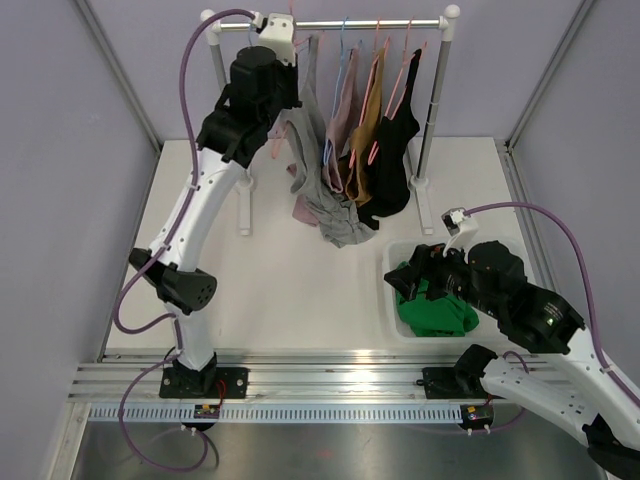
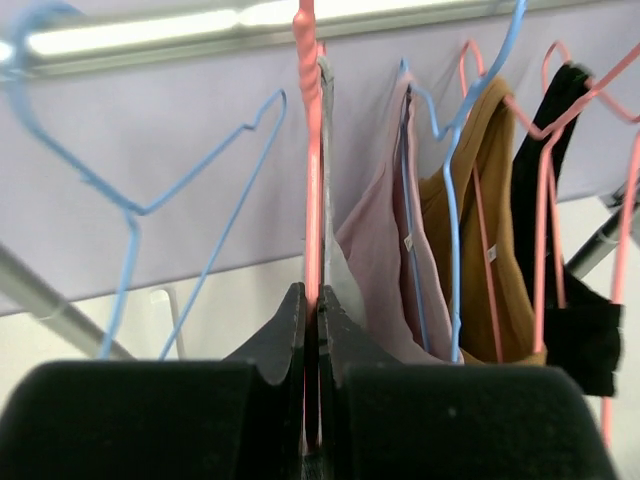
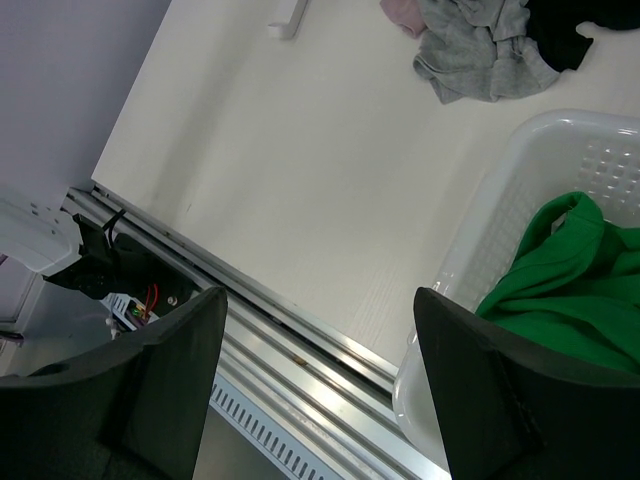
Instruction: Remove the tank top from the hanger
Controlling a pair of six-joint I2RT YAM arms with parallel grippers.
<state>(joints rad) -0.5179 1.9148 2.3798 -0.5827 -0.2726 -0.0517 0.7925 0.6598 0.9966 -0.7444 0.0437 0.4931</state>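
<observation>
A grey tank top (image 1: 315,150) hangs on a pink hanger (image 1: 277,148) near the left end of the rack rail (image 1: 370,22); its lower part lies bunched on the table (image 3: 480,50). My left gripper (image 1: 297,55) is raised to the rail and shut on the pink hanger's shaft (image 2: 312,200); the jaws meet around it in the left wrist view (image 2: 314,320). The grey fabric (image 2: 342,285) shows just behind the hanger. My right gripper (image 1: 415,270) is open and empty, well above the near left side of the white basket, also seen in the right wrist view (image 3: 320,350).
A white basket (image 1: 395,300) at front right holds a green garment (image 1: 435,305). A pink top (image 1: 345,120), a brown top (image 1: 368,120) and a black top (image 1: 395,160) hang to the right. An empty blue hanger (image 2: 130,210) hangs left of my left gripper.
</observation>
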